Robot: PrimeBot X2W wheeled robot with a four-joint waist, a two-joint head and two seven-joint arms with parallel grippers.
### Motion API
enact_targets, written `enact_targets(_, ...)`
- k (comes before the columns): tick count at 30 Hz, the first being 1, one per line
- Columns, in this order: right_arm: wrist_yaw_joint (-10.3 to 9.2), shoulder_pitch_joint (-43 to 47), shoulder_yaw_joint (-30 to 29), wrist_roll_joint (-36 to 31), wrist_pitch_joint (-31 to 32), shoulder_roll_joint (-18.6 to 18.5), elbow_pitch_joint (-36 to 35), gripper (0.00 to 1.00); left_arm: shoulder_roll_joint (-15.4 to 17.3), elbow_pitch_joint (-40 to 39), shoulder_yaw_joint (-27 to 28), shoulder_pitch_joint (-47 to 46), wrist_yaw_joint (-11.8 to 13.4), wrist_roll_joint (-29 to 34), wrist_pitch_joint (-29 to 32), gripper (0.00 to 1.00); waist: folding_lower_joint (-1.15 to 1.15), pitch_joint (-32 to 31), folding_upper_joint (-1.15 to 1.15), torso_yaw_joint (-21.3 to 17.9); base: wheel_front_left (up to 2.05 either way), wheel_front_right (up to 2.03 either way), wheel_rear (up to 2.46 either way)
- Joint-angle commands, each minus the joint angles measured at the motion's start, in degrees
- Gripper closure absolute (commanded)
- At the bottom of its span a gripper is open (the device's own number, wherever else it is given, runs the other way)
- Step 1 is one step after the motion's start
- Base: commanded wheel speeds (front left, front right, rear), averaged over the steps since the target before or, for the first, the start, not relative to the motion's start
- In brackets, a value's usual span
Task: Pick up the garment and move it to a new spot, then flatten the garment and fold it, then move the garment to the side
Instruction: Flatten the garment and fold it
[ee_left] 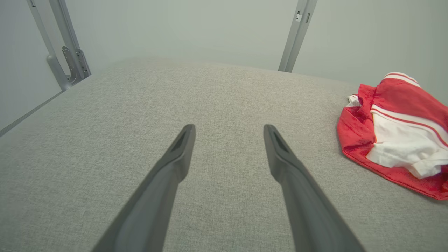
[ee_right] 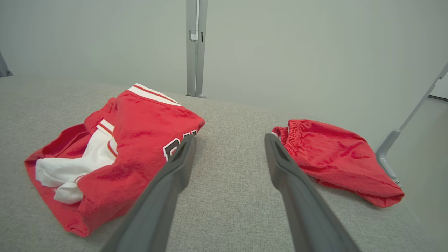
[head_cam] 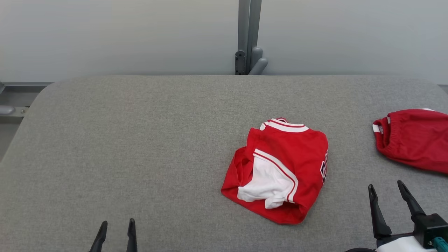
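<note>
Garment [head_cam: 280, 168], crumpled, red with white trim, lies on the grey fabric-topped desk [head_cam: 140, 140], right of centre. Room: pale grey wall [head_cam: 105, 35] behind the desk, with a grey metal post [head_cam: 249, 35] standing against it near the middle. Red shorts [head_cam: 416, 140] at the desk's right edge, apart from the garment. Right pincer [head_cam: 385, 184]: jaws wide apart, holding nothing, near the garment's right side, not touching, short of the gap between garment and shorts. Left pincer [head_cam: 118, 221]: jaws wide apart, empty, over bare desk, well apart from the garment on its left.
</note>
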Motion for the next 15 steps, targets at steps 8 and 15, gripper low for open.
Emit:
enact_targets(8, -0.08, -3.17, 0.87, -0.13, -0.37, -2.02, -1.58, 0.0, -1.22, 1.25, -6.92, -6.53, -1.54, 0.17, 1.06, 0.0, 0.0, 1.49, 0.0, -2.99, 0.0, 0.0, 0.0)
enact_targets(15, -0.08, -6.86, 3.6, -0.57, -0.38, -3.22, -2.46, 0.0, -1.77, 3.69, -18.8, -17.34, -2.2, -3.16, 8.92, 0.0, 0.0, 5.24, 0.0, -6.63, 0.0, 0.0, 0.0)
